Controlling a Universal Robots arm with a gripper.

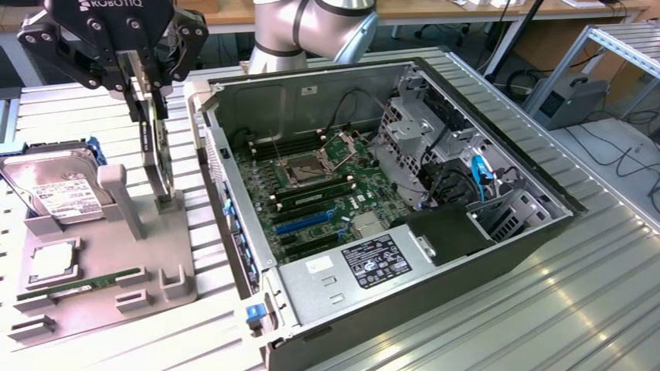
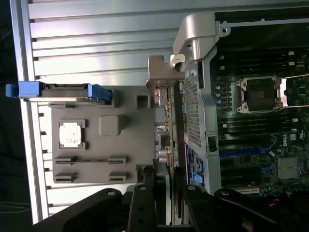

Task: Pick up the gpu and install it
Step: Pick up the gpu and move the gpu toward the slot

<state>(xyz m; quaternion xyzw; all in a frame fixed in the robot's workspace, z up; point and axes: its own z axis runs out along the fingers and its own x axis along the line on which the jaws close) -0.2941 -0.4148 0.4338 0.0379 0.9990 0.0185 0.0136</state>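
Gripper (image 2: 166,195) clamped on the gpu (image 2: 170,125), beside the open computer case (image 2: 193,29).
We see the fingers partly closed, pinching the upper edge of the card, which stands on edge over the grey fixture tray (image 1: 98,313). Its lower edge hangs above the tray. Its silver bracket (image 2: 161,72) lies just beside the case wall. A hard drive (image 1: 57,193) rests on the same tray.

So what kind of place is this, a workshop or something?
Most likely a robotics lab bench for computer assembly: a robot arm over a slatted aluminium table, an open computer case with its motherboard bare, and a grey fixture holding a hard drive.
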